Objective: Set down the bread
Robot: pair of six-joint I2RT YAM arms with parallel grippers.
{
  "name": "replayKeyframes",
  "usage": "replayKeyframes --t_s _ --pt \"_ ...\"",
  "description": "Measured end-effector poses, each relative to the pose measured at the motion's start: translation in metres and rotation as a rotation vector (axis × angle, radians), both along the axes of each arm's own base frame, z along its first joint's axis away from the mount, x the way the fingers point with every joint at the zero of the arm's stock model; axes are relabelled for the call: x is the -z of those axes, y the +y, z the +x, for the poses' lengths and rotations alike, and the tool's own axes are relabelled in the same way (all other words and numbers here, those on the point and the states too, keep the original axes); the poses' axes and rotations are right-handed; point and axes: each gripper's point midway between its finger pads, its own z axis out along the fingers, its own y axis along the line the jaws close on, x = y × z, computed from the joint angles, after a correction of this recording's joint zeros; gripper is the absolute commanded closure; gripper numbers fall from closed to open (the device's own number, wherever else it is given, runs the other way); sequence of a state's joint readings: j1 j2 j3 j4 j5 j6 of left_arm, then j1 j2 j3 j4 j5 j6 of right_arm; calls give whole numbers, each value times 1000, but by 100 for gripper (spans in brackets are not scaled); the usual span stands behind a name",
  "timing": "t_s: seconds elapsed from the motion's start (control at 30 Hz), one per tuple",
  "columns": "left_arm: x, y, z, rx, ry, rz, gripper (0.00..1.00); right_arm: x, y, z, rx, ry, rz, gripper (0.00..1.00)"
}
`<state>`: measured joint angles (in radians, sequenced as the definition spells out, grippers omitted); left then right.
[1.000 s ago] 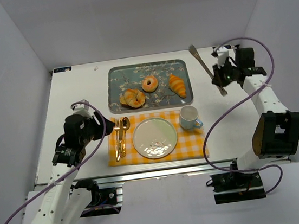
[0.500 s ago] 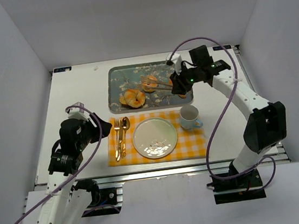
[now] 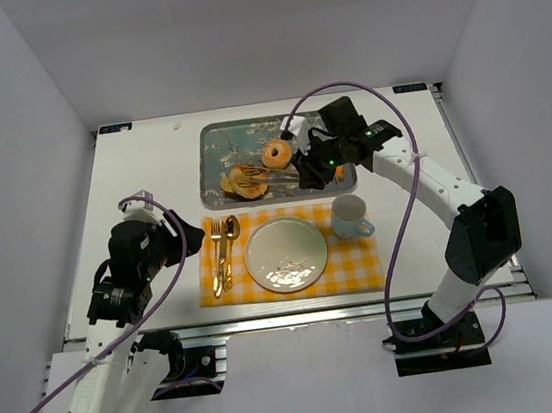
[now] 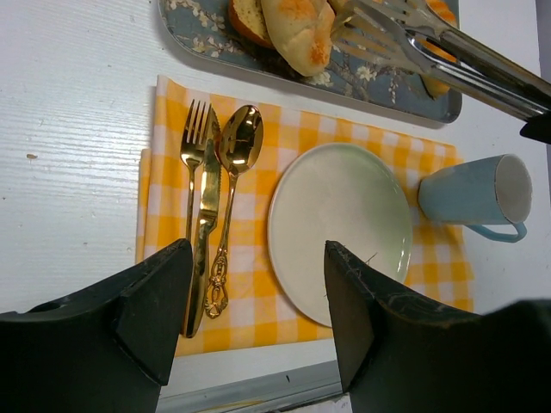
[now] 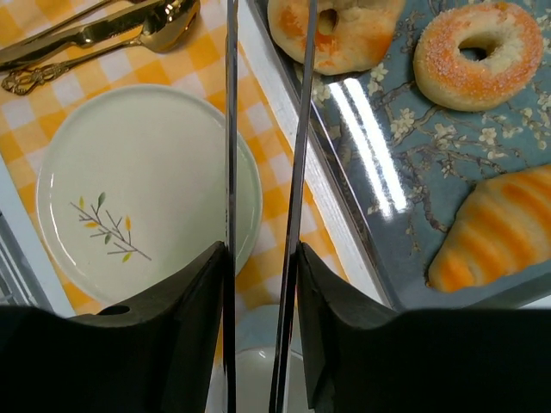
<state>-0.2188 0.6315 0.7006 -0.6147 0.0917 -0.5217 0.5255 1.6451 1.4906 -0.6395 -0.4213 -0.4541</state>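
Bread (image 3: 246,180) on tray (image 3: 213,144), beside donut (image 3: 277,153) (tongs (image 4: 387,43) close)

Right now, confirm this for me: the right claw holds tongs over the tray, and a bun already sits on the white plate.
Not right. The white plate is bare, as the right wrist view shows; the bun, doughnut and croissant all lie on the tray. The right claw does hold the tongs over the tray.
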Motion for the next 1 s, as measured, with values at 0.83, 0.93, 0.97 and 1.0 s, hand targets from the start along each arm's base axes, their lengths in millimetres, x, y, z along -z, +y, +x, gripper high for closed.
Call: replayKeyframes --t_s 0.83,0.93,0.97,1.0 --pt "2 0 0 -5 9 1 28 48 -50 84 112 -208 -336 53" --pt "2 0 1 -5 8 1 28 51 -51 89 101 -216 -357 58" --pt "2 0 1 -5 7 1 28 52 -51 91 97 -220 -363 60" --pt "1 0 1 -5 6 0 28 54 -51 91 93 -219 -367 63"
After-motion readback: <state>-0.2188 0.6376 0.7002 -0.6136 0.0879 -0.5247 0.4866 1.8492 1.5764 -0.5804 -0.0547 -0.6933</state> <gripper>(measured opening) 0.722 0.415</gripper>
